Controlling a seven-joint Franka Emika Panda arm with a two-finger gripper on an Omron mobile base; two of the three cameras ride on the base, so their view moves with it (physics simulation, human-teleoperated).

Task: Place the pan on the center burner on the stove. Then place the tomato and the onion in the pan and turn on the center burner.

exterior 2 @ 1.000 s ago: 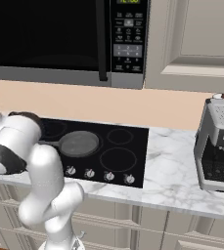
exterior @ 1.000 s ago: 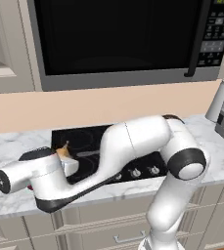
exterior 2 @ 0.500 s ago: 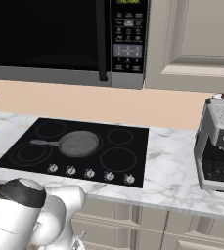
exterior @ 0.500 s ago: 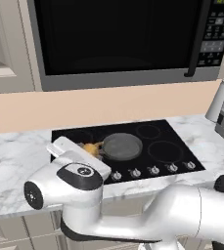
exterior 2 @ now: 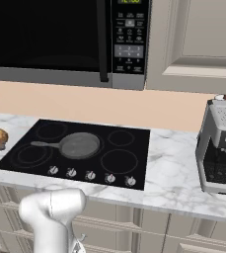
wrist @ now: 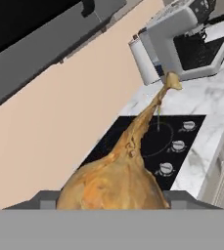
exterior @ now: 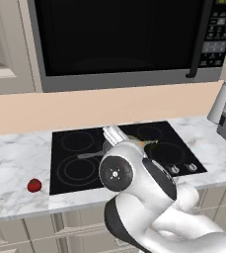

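I'm looking at a rendered kitchen w/ a marble desk [exterior 2: 173, 173], a black microwave [exterior 2: 60, 39] above, and a coffee machine [exterior 2: 222, 148] off to the side. The stove [exterior 2: 119, 165] is sitting in the desk, and the pan [exterior 2: 80, 145] is already resting on the center burner [exterior 2: 98, 146], handle pointing away from the coffee machine, so step one looks done. In the hand view I'm seeing the claw [wrist: 114, 197] gripping the onion [wrist: 113, 188] by its bulb, stem tip pointing out ahead, prob. so it can be carried over to the pan. The tomato [exterior: 34, 185] is waiting on the desk just beside the stove's edge, well apart from the pan. Count: 1 pan, 1 onion, 1 tomato, 5 burner rings, 5 knobs [exterior 2: 91, 175].
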